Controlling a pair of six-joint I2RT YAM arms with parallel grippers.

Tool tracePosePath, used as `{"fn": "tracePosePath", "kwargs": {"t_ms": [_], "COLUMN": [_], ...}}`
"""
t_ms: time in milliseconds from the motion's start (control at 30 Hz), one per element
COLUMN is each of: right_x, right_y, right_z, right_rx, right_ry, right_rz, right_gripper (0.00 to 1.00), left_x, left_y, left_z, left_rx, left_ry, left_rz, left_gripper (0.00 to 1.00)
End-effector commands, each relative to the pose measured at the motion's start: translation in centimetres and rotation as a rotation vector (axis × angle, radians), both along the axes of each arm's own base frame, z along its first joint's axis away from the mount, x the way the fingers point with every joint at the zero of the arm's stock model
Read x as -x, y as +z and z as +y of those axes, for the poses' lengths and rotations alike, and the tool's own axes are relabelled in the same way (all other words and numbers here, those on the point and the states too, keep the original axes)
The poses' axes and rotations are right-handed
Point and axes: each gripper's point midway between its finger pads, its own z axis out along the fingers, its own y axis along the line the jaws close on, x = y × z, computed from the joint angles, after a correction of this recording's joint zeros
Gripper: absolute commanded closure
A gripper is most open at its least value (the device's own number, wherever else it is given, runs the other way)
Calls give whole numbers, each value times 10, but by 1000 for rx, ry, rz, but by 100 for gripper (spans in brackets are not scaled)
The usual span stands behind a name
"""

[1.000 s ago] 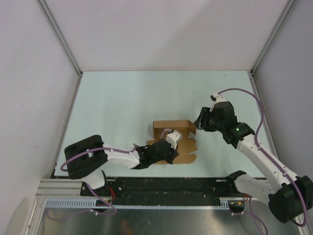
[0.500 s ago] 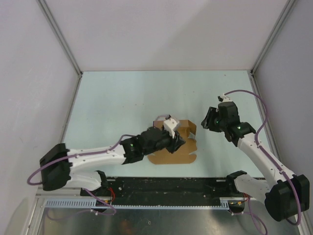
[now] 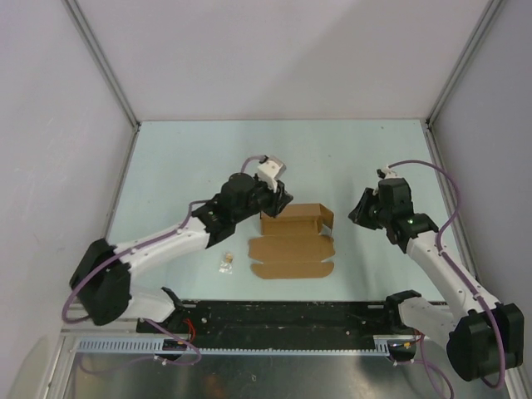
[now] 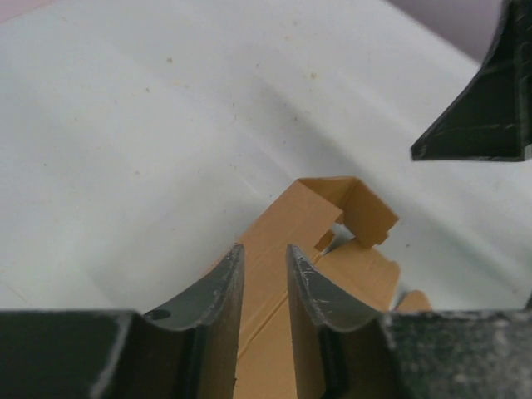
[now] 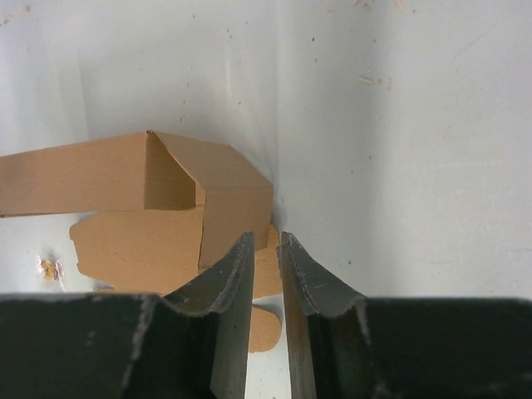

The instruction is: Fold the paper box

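Plain brown cardboard paper box point(image 3: 293, 248) lies near the front centre of the pale green table point(image 3: 183, 166). It is part-formed: rear wall raised, front flaps flat. Left gripper point(image 3: 281, 202) hovers at the box's rear left corner, jaws narrowly parted, grasping nothing. Right gripper point(image 3: 356, 213) stands clear to the box's right, jaws slightly apart, empty. A tiny brown scrap point(image 3: 227, 262) lies left of the box.

A pale green table point(image 3: 349, 154) is enclosed by white walls point(image 3: 283, 50) at nine, twelve and three o'clock; light is even.
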Motion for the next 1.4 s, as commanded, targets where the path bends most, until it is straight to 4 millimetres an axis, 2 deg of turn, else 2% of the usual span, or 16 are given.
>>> {"fn": "tracePosePath", "kwargs": {"t_ms": [0, 100, 133, 267, 433, 600, 900, 1367], "right_x": [-2, 0, 1, 0, -4, -14, -35, -46], "right_y": [1, -1, -2, -6, -13, -20, -32, -45], "right_z": [6, 6, 6, 6, 12, 11, 12, 18], "right_rx": [-37, -37, -35, -34, -51, -36, -61, -82], "right_ry": [21, 22, 25, 24, 47, 29, -23, -17], "right_rz": [-11, -8, -7, 2, 11, 11, 14, 28], "right_gripper": [76, 76, 76, 76, 77, 77, 72, 72], "left_x": [-12, -16, -17, -17, -17, -13, -7, -6], "left_y": [-19, -24, -32, -45, -58, -63, -76, -91], "left_z": [-18, -24, -27, -34, -34, -33, -31, -32], "left_rx": [-103, -107, -119, -128, -144, -144, -154, -172], "left_ry": [-87, -101, -110, -137, -139, -148, -157, -167], "left_rz": [-37, -43, -31, -3, 20, 36, 64, 95], "left_gripper": [70, 71, 71, 74, 76, 77, 79, 81]}}
